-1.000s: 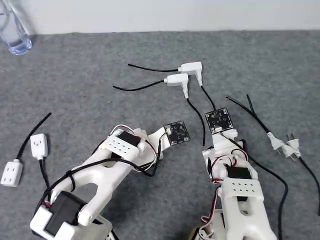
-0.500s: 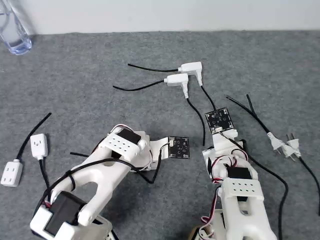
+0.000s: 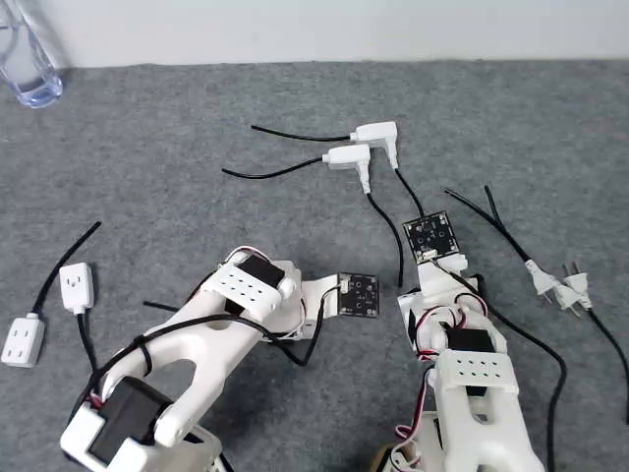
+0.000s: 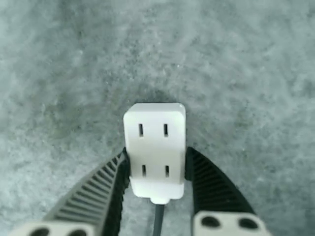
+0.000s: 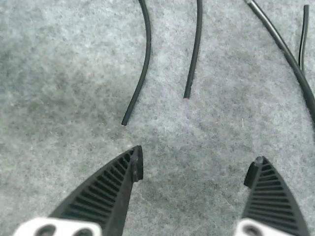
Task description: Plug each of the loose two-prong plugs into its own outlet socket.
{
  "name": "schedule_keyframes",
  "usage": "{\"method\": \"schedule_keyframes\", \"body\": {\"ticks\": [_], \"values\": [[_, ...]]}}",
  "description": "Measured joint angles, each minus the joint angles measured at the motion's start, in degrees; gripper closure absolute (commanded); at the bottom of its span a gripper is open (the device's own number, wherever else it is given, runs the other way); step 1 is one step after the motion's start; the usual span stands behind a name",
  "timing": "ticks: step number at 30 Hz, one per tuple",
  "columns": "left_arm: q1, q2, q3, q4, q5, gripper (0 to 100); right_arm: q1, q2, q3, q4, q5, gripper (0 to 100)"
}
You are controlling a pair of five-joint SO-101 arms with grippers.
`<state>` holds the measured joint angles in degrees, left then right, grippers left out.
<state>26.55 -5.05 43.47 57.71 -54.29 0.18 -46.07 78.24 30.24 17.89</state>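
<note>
Outlet socket, white with two slot pairs, is clamped in my left gripper. Both ribbed fingers press its sides near the cord end, and it is held over the grey felt table.

Left arm: it runs from its base at the near left corner, folded low and angled toward the table's middle. Its wrist ends just beside the right arm.

Right arm: stretched straight away from its base, wrist pointing down at the felt. Right gripper is spread wide with nothing between the fingers. Two black cord ends lie on the felt just beyond the tips.

Two more white sockets lie on the left side, well apart from the arms.

Three loose plugs lie side by side at the right edge, touching or nearly so; I cannot tell which.
</note>
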Motion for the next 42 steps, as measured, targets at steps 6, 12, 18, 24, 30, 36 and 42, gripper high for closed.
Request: {"method": "schedule_keyframes", "body": {"ticks": [6, 12, 18, 24, 30, 36, 42], "values": [[0.4, 0.0, -2.2, 0.0, 1.8, 79, 0.0, 0.0, 0.0, 0.0, 0.0, 67.4], [0.4, 0.0, -2.4, 1.0, 1.9, 79, 0.0, 0.0, 0.0, 0.0, 0.0, 67.4], [1.8, 0.0, -7.0, 7.8, 2.2, 80, 0.0, 0.0, 0.0, 0.0, 0.0, 67.4], [7.1, 0.0, -18.1, 19.4, 7.7, 80, 1.1, 0.0, 0.0, -0.2, 0.0, 67.4], [8.2, -0.4, -30.3, 27.3, 16.3, 80, 4.2, 0.0, 0.0, -2.3, 0.0, 67.4], [7.9, -10.8, -40.6, 32.5, 25.4, 80, 4.1, 0.0, 0.0, -2.7, 0.0, 67.4], [-0.6, -23.9, -43.1, 32.6, 34.9, 80, 4.1, 0.0, 0.0, -2.7, 0.0, 67.4]]}}
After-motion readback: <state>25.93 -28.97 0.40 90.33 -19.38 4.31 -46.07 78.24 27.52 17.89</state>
